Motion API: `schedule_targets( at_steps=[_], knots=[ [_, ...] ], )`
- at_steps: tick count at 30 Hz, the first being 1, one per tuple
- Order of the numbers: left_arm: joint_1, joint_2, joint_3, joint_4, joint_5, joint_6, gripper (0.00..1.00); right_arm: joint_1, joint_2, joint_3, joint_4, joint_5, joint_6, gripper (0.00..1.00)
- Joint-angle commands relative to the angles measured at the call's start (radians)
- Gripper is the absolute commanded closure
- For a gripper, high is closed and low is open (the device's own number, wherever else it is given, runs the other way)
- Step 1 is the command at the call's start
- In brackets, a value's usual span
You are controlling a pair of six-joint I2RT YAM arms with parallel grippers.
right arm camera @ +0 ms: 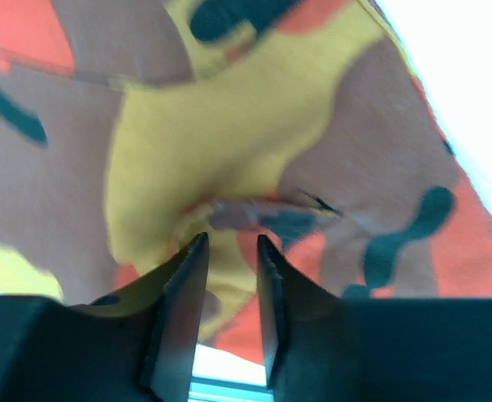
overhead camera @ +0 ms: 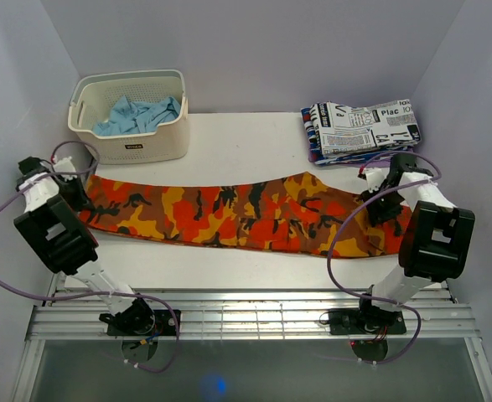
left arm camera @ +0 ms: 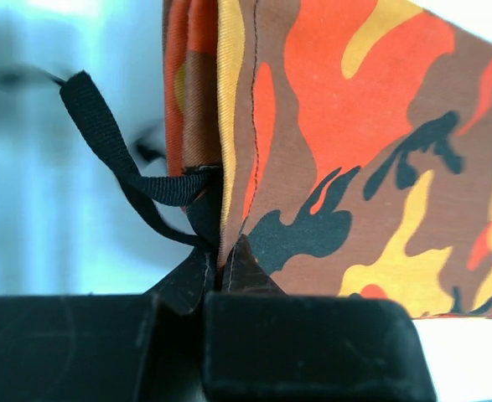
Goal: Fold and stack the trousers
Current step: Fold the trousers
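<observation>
Left gripper point(left arm camera: 214, 280): the fingers are pressed together on the edge of the trousers' point(overhead camera: 237, 218) left end, beside a black strap point(left arm camera: 111, 159). This end is judged to be pinched so that it can be lifted over for a fold.
Basket point(overhead camera: 157, 138): it is set at the back left, apart from the trousers, and a light blue cloth point(overhead camera: 137, 115) is held in it.
Trousers, place: they are spread flat across the middle of the table point(overhead camera: 246, 138), from one gripper to the other.
Trousers, axis: the long axis runs left to right. The narrower end is pointed left, the broader right.
Printed garment point(overhead camera: 363, 126): it is folded at the back right and is judged the stacking spot.
Right gripper point(right arm camera: 227, 272): the fingers are narrowly parted over the right end, and nothing is seen pinched. A pucker of cloth is raised just past the tips.
</observation>
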Motion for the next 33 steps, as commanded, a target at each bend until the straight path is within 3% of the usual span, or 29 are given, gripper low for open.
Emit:
schedule_targets(
  at_steps=[1, 4, 7, 10, 11, 15, 17, 21, 24, 29, 33],
  knots=[
    [0.077, -0.105, 0.133, -0.061, 0.031, 0.077, 1.0, 0.032, -0.039, 0.077, -0.117, -0.127, 0.046, 0.58],
    [0.091, -0.123, 0.228, -0.14, 0.088, 0.14, 1.0, 0.038, -0.039, 0.159, -0.206, -0.231, 0.057, 0.44],
    [0.079, -0.151, 0.296, -0.248, 0.258, 0.208, 1.0, 0.037, -0.045, 0.221, -0.271, -0.269, 0.06, 0.38],
    [0.004, -0.218, 0.287, -0.318, 0.39, 0.222, 1.0, 0.037, -0.056, 0.236, -0.297, -0.276, 0.06, 0.35],
    [-0.066, -0.269, 0.27, -0.323, 0.418, 0.216, 1.0, 0.037, -0.059, 0.232, -0.3, -0.273, 0.06, 0.34],
    [-0.257, -0.392, 0.129, -0.215, 0.468, 0.054, 1.0, 0.028, -0.064, 0.189, -0.299, -0.262, 0.052, 0.33],
    [-0.352, -0.422, 0.016, -0.152, 0.501, -0.098, 1.0, 0.009, -0.055, 0.172, -0.299, -0.271, 0.052, 0.32],
    [-0.531, -0.484, -0.153, 0.129, 0.429, -0.318, 1.0, -0.012, -0.032, 0.169, -0.314, -0.282, 0.058, 0.32],
    [-0.698, -0.505, -0.234, 0.273, 0.271, -0.494, 1.0, -0.021, -0.03, 0.175, -0.322, -0.267, 0.058, 0.32],
    [-0.939, -0.452, -0.31, 0.384, -0.12, -0.671, 1.0, -0.026, -0.026, 0.207, -0.345, -0.254, 0.057, 0.32],
    [-0.986, -0.369, -0.313, 0.419, -0.235, -0.822, 1.0, -0.026, -0.024, 0.221, -0.357, -0.245, 0.055, 0.32]
  ],
)
